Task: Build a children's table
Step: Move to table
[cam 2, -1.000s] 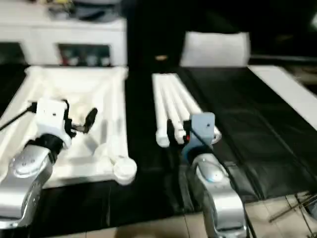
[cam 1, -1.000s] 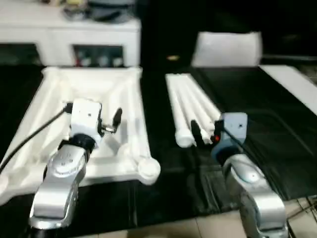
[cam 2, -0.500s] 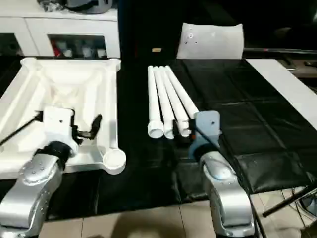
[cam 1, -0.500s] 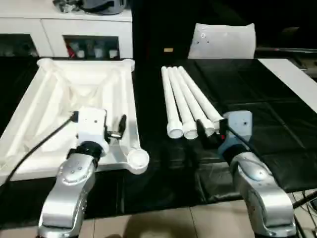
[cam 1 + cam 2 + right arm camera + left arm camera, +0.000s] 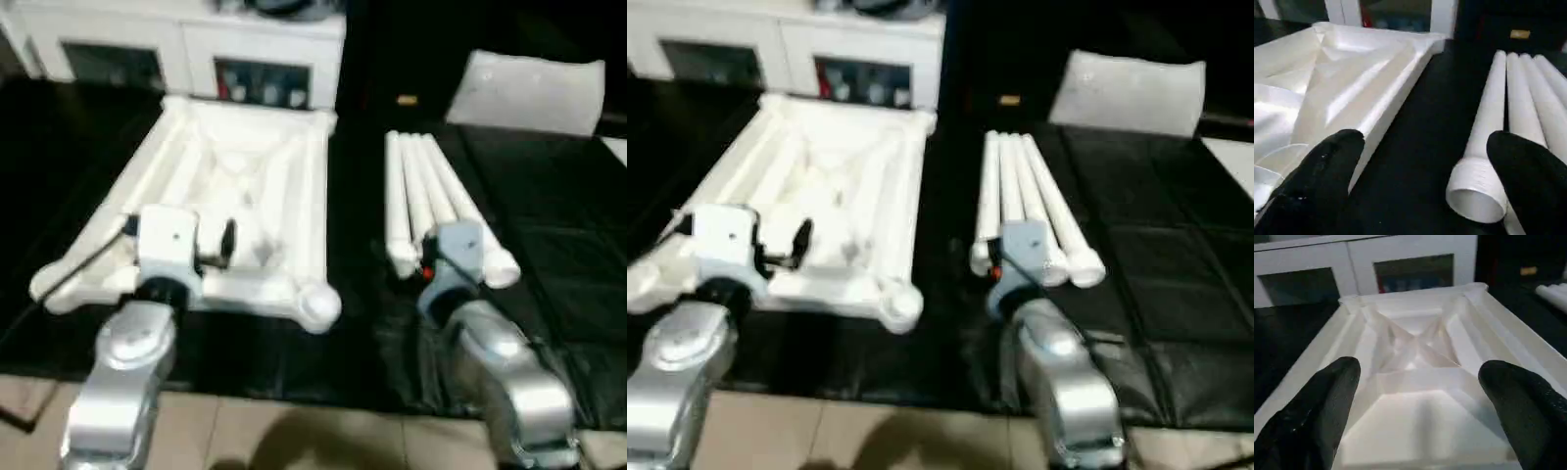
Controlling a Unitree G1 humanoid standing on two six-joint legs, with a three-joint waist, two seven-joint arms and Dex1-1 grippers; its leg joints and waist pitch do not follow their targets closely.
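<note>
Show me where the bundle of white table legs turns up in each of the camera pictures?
Left eye view: the legs lie right of centre, beside the upturned tabletop.
Right eye view: the legs lie near the centre.
Left wrist view: a leg end pokes in at the edge.
Right wrist view: the legs fill one side.
Shared landmark: the tabletop.

Black mat (image 5: pixel 549 264): white tabletop (image 5: pixel 245 196) upside down beyond left fingers (image 5: pixel 1317 416); four white legs (image 5: pixel 426 196) beyond right fingers (image 5: pixel 1528 181); white bag (image 5: pixel 534 90) further beyond legs.
</note>
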